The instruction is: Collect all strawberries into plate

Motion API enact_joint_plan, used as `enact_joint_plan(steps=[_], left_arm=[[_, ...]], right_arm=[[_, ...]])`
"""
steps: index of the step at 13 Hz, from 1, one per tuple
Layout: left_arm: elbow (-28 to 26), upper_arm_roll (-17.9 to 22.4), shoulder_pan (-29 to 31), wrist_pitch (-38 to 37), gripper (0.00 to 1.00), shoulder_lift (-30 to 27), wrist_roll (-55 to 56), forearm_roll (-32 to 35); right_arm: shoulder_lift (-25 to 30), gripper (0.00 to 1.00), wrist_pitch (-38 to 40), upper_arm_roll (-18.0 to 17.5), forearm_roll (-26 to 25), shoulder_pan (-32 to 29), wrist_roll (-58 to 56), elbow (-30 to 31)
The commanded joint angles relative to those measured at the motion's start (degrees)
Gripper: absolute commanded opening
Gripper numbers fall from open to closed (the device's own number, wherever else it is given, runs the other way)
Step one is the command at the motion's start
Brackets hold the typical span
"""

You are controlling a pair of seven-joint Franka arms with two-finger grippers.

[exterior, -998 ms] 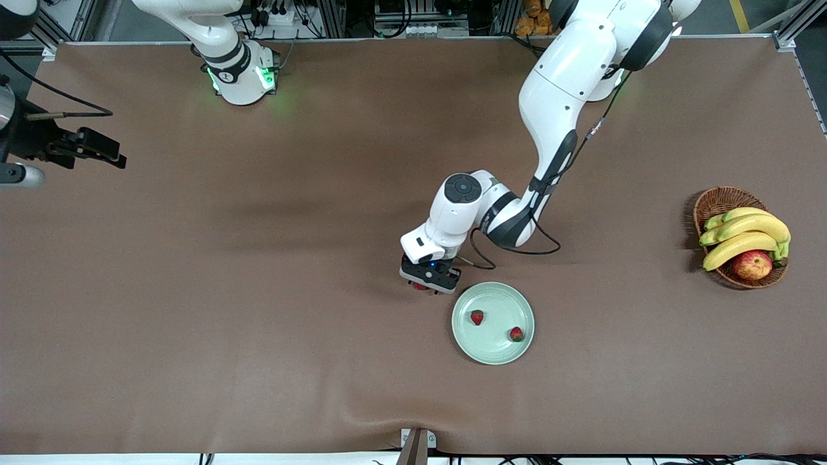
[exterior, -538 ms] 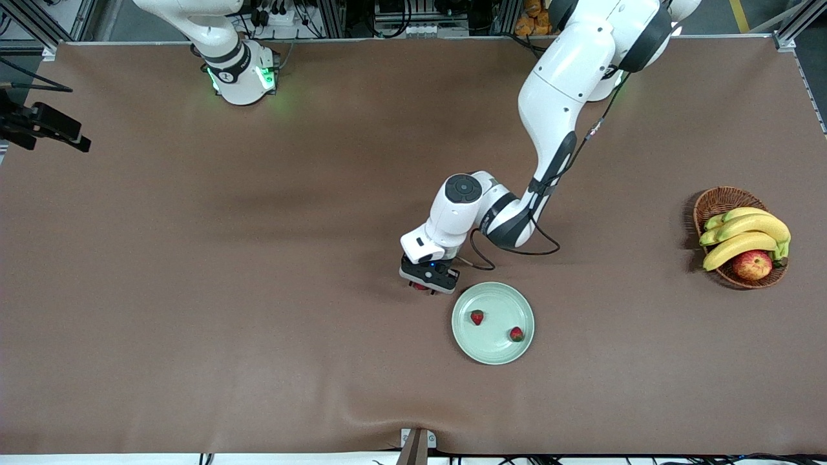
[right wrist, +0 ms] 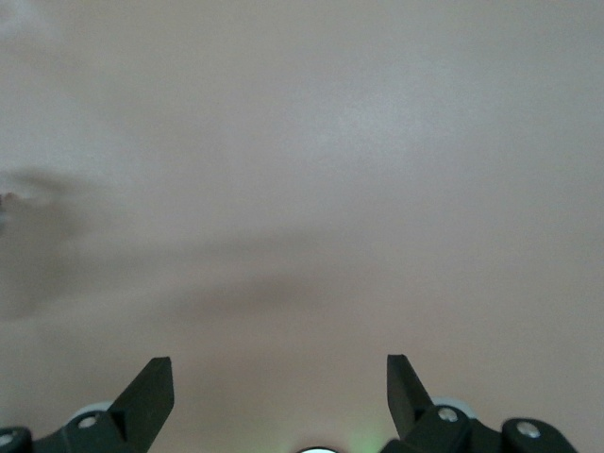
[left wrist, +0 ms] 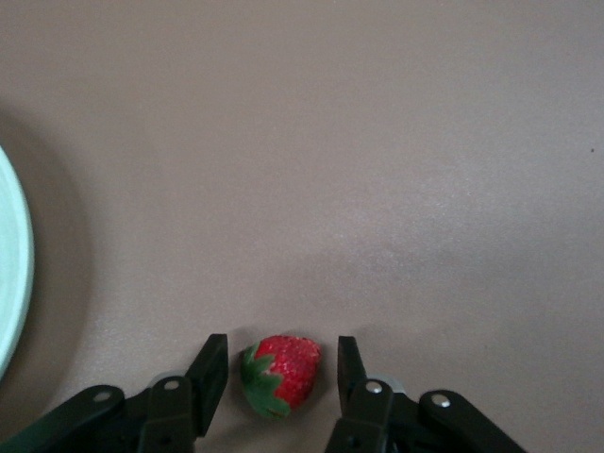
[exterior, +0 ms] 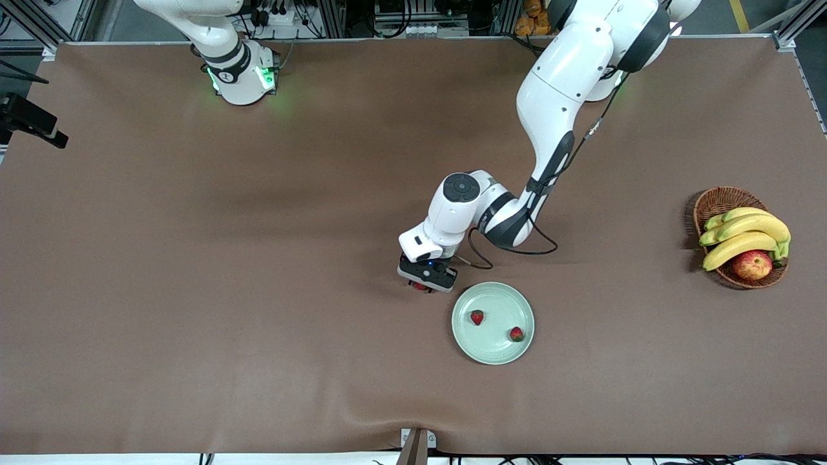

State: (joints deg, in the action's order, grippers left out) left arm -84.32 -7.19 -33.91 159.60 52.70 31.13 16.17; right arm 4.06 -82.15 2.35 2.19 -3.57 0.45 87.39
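— Where are the strawberries?

— I see two strawberries on the plate (exterior: 493,303): one strawberry (exterior: 477,317) lies toward the right arm's end of the dish, the other (exterior: 516,334) sits closer to the front camera and toward the left arm's end. The third strawberry (left wrist: 280,374) is off the plate, on the brown tabletop (exterior: 258,290) just beside the plate's rim, on the side toward the right arm's end, in the middle area of the tabletop.

— And the left gripper?

— I have the left gripper (left wrist: 281,370) down at the tabletop, straddling that third strawberry. The fingers (left wrist: 209,366) stand on either side of it with slim gaps showing, so the gripper is not clenched on the berry.

— The right one?

— The right gripper (right wrist: 280,387) waits, spread wide and grasping nothing, over bare tabletop; in the front view I see it at the right arm's edge.

— Anything else?

— A wicker basket (exterior: 718,200) near the left arm's edge, holding bananas (exterior: 743,236) and an apple (exterior: 752,264).
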Motion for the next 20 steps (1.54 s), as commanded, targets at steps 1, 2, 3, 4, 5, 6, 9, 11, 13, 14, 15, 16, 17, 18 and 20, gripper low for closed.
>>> enact_joint_plan(steps=[1, 2, 3, 4, 5, 6, 9, 11, 13, 14, 15, 16, 17, 18, 20], left_arm=[[0.91, 0.42, -0.36, 0.80, 0.19, 0.73, 0.95, 1.05], [0.91, 0.33, -0.28, 0.80, 0.00, 0.73, 0.86, 0.97], [0.91, 0.33, -0.10, 0.80, 0.00, 0.47, 0.69, 1.05], [0.91, 0.24, 0.33, 0.80, 0.00, 0.04, 0.77, 0.97], [0.91, 0.16, 0.60, 0.80, 0.00, -0.32, 0.78, 0.53], [0.91, 0.15, 1.04, 0.71, 0.00, -0.93, 0.78, -0.26], [0.91, -0.02, 1.66, -0.86, 0.00, -1.99, 0.78, -0.88], [0.91, -0.28, 2.88, -4.11, 0.00, -3.21, 0.60, -0.79], [0.91, -0.46, 3.58, -9.02, 0.00, -5.14, 0.42, -0.88], [1.00, -1.24, 4.81, -12.27, 0.00, -6.11, 0.16, -0.97], [1.00, -2.47, 6.47, -14.21, 0.00, -6.73, 0.07, -1.32], [1.00, -4.05, 8.84, -15.28, 0.00, -7.00, -1.15, -1.32], [1.08, -5.46, 11.39, -15.55, 0.00, -7.09, -4.46, -1.32], [1.00, -7.04, 14.46, -15.55, 0.00, -7.09, -8.41, -1.32], [1.08, -9.42, 19.39, -15.55, 0.00, -6.91, -12.57, -1.32]], right_arm=[[-0.28, 1.00, 0.76, -1.12, -0.61, -0.83, 0.96, -1.17], [-0.36, 1.00, 0.93, -1.20, -0.61, -0.65, 0.96, -0.99], [-0.37, 1.00, 0.85, -1.29, -0.70, -0.65, 0.96, -1.08], [-0.37, 1.00, 0.67, -1.21, -0.79, -0.65, 0.87, -1.08], [-0.37, 1.00, 0.67, -1.21, -0.79, -0.74, 0.95, -1.08], [-0.37, 1.00, 0.67, -1.21, -1.22, -0.65, 0.87, -1.08], [-0.37, 1.00, 0.67, -1.38, -3.16, 0.49, 0.95, -1.08], [-0.45, 1.00, 0.67, -1.38, -3.07, 0.58, 0.96, -1.08], [-0.63, 1.00, 1.02, -1.38, -2.90, 0.75, 0.96, -1.08], [-0.63, 1.00, 1.02, -1.38, -2.90, 1.10, 0.96, -1.08], [-0.72, 1.00, 1.02, -1.38, -2.90, 1.28, 0.96, -1.08], [-0.72, 1.00, 1.11, -1.38, -2.90, 1.28, 0.87, -1.08], [-0.72, 1.00, 1.11, -1.38, -2.90, 1.28, 0.87, -1.08], [-0.72, 1.00, 1.11, -1.38, -2.90, 1.28, 0.87, -1.08], [-0.72, 1.00, 1.02, -1.38, -2.98, 1.37, 0.87, -1.08]])
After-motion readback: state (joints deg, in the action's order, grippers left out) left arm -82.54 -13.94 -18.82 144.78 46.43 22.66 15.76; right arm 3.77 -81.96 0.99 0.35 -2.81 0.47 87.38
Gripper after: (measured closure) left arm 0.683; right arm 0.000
